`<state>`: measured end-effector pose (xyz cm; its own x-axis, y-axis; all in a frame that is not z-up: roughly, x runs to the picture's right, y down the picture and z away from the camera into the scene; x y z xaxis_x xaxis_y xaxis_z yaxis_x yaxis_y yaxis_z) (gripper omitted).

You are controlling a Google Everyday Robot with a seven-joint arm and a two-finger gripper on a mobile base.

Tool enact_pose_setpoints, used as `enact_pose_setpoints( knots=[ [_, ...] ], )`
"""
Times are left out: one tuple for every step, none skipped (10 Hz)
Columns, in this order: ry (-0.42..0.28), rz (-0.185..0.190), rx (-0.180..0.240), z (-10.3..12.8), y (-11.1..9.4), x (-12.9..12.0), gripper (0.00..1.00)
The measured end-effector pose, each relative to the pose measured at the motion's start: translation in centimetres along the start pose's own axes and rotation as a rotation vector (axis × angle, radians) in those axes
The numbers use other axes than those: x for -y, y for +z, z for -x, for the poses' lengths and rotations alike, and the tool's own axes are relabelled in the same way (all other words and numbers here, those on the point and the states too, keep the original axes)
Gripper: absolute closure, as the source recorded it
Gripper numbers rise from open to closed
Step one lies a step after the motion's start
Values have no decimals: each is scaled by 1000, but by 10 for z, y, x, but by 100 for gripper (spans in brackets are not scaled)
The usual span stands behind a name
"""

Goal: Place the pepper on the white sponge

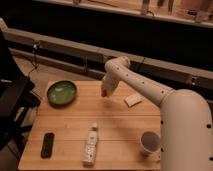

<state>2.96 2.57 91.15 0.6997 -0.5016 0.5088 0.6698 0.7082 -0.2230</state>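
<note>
My gripper (pixel 105 93) hangs from the white arm over the middle of the wooden table's far half. It is shut on the pepper (pixel 104 93), a tiny red-orange item at its tip, held well above the tabletop. The white sponge (pixel 132 100) lies flat on the table, a short way to the right of the gripper and apart from it.
A green plate (pixel 62 92) sits at the far left of the table (pixel 70 127). A black remote (pixel 47 145) lies front left, a white bottle (pixel 90 145) lies front centre, and a white cup (pixel 150 142) stands front right beside my arm's base. A dark chair stands left of the table.
</note>
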Motion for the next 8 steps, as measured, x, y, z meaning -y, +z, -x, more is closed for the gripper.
enact_pose_setpoints(
  knots=[
    [6,-4,-1,-2,-3,1,100],
    [9,-2,0,-2,-8,2,100],
    [13,0,-1,-3,-14,2,100],
    [22,4,-3,-6,-15,-1,100],
    [35,5,-5,-9,-14,-5,100],
    [54,-2,-9,-17,-16,-14,100],
    [65,-5,-13,-21,-19,-18,100],
    [73,-9,-15,-22,-23,-18,100]
  ],
)
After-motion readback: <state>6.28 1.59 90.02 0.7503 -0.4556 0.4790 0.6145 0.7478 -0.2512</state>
